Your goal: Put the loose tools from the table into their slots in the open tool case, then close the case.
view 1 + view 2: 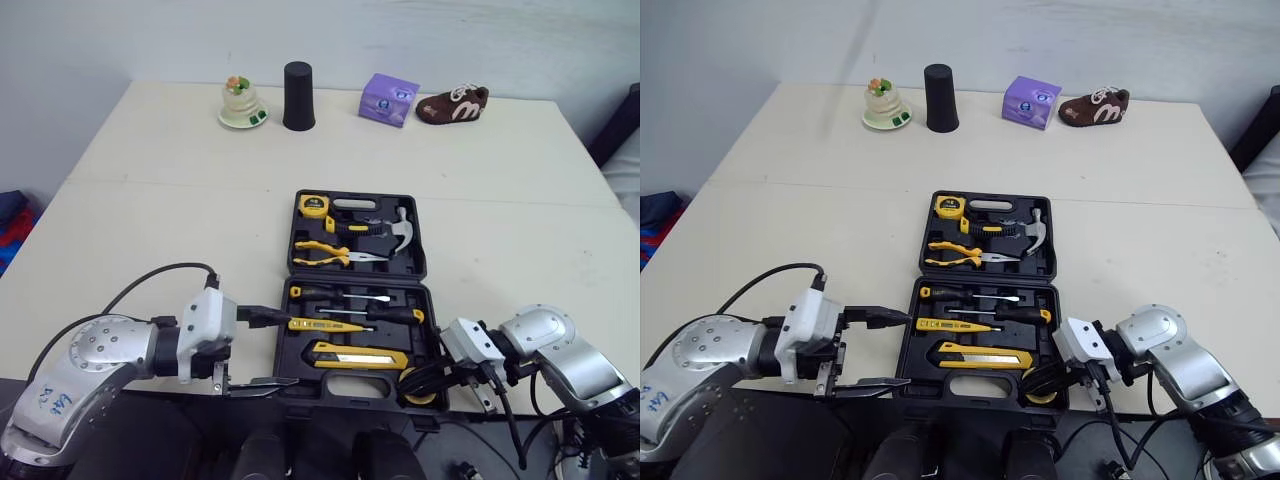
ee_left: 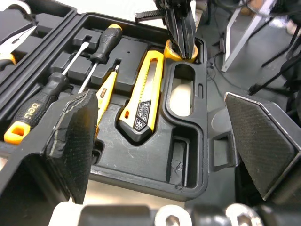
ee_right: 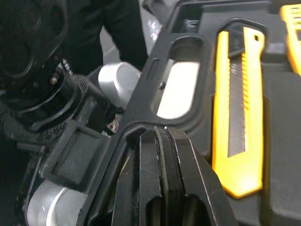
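Tool case (image 1: 355,277) lies flat and wide open on the table (image 1: 150,200), both halves facing up. In its far half sit the tape measure (image 1: 313,206), hammer (image 1: 385,229) and pliers (image 1: 325,252); in its near half, the screwdrivers (image 1: 340,295) and a yellow knife (image 1: 355,354). Left gripper (image 1: 288,350) hovers at the case's near left corner, fingers spread wide, one over the case's left edge, the other off its front edge. Right gripper (image 2: 182,42) is at the case's near right corner, fingers pressed together, tips down on a yellow roll (image 2: 171,49) in that corner.
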Available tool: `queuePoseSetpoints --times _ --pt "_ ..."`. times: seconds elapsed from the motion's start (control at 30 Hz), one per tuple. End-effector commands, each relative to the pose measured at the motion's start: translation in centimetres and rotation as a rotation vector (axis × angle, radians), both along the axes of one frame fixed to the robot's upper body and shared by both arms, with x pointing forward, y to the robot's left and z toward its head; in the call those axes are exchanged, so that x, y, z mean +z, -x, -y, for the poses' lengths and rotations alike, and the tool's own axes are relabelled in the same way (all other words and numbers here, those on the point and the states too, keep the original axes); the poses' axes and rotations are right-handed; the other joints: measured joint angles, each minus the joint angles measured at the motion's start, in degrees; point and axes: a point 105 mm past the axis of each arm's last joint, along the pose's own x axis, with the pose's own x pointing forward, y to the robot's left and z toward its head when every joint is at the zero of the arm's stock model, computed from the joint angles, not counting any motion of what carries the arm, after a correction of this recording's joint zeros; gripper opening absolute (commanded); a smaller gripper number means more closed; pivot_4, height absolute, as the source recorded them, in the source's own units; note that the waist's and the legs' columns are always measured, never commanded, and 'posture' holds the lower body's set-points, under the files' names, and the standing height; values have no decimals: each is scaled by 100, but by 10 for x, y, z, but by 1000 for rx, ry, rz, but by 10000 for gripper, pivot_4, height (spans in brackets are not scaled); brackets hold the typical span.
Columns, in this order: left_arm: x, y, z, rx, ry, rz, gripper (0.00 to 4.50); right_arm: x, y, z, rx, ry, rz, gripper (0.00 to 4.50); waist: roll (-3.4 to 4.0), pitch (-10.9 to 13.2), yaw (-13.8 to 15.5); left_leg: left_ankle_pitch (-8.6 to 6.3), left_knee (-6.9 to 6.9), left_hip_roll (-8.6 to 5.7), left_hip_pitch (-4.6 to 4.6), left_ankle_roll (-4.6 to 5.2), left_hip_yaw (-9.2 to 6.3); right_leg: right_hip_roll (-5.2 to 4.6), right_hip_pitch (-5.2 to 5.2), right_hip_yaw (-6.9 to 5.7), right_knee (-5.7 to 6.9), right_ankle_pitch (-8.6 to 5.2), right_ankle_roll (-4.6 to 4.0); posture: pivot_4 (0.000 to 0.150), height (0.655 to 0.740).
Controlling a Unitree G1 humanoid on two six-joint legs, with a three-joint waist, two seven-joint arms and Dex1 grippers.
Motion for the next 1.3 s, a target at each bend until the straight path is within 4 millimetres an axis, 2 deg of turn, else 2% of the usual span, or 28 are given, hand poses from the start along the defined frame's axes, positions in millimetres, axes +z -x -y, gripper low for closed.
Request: queuePoseSetpoints --times 0.03,0.13,0.27,0.33,0.4,0.47,0.53,0.63,0.7,0.77,0.83,0.93,1.3 --pt "14 -8 -9 116 59 49 45000 25 -18 7 -138 -47 -47 730 13 8 -34 0 0 0 -1 1 0 -1 -1 0 1 0 0 1500 7400" --pt "18 -16 -19 221 89 67 45000 48 -19 1 -198 -102 -80 730 25 15 -47 1 -2 0 -6 1 1 -2 -8 -4 3 0 0 1500 7400" --pt "11 -31 -39 360 22 65 45000 75 -23 0 -300 -192 -124 730 29 18 -33 3 -17 2 -12 -4 -3 0 -17 -15 2 -3 -4 1500 7400" --pt "11 -53 -65 544 -4 121 45000 79 -37 13 -438 -208 -37 730 29 18 -20 3 -20 -3 -14 -3 -2 0 -17 -16 -1 -2 -4 1500 7400" --pt "9 -73 -91 704 -13 157 45000 77 -58 37 -622 -198 87 730 28 19 29 4 -20 -8 -14 -1 -2 -1 -18 -18 -1 -2 -4 1500 7400" --pt "-5 -78 -94 716 -35 128 39287 66 -67 58 -731 -170 113 0 26 20 49 4 -20 -10 -15 0 5 1 -23 -15 1 -2 -2 1500 7400" --pt "-15 -80 -93 703 -66 117 33538 59 -69 65 -766 -176 102 0 26 19 81 4 -24 -14 -15 0 9 4 -26 -14 0 -1 -1 1500 7400" --pt "-21 -82 -91 694 -76 113 20484 56 -76 72 -826 -197 154 0 26 19 85 5 -39 -9 -18 -1 25 34 -38 -1 10 0 0 1500 7400" --pt "-28 -87 -82 669 -105 115 10963 50 -83 86 -912 -189 215 0 26 19 86 10 -44 -5 -21 -6 28 42 -44 2 10 0 0 1500 7400" --pt "-27 -93 -76 668 -92 124 1935 44 -84 92 -942 -174 239 0 26 19 85 11 -46 -3 -21 -7 32 47 -45 2 10 -1 0 1500 7400" --pt "-23 -97 -74 681 -62 132 512 39 -84 90 -940 -163 243 0 26 19 84 12 -46 -3 -21 -6 37 47 -48 2 12 -1 0 1500 7400" --pt "-26 -100 -55 617 -56 105 512 24 -76 77 -864 -113 207 0 26 19 82 15 -44 -3 -19 -3 39 45 -48 9 18 0 0 1500 7400" --pt "-38 -108 -26 534 -50 52 512 20 -85 42 -770 -102 220 0 26 19 3 26 -48 1 -11 -14 42 49 -53 22 32 0 0 1500 7400"
